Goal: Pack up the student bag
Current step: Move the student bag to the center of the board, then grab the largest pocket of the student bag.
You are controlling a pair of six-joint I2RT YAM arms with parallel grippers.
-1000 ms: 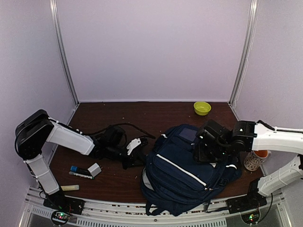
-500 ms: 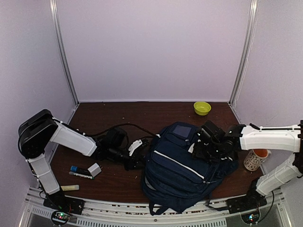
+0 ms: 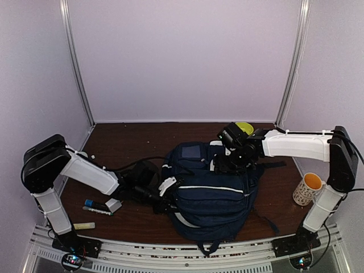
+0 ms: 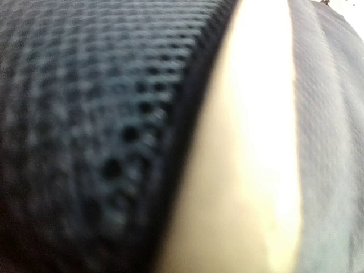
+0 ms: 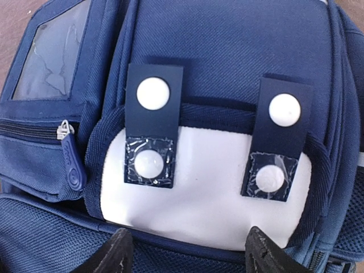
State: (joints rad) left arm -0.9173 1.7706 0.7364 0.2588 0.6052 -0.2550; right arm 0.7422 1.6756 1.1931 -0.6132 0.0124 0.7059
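Probably soft and floppy, the student bag (image 3: 213, 196) was pinched by its side cloth in the left gripper (image 3: 168, 186), while the right gripper (image 5: 189, 250) gaped wide above it.

Student bag (image 5: 227, 51) filling view, white patch (image 5: 210, 193), right gripper (image 5: 190, 250) spread, perhaps touching.

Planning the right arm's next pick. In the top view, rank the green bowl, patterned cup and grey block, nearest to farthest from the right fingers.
1. Green bowl, just beyond the right fingers, toward the back.
2. Patterned cup, on the right side.
3. Grey block, far left, across the student bag.
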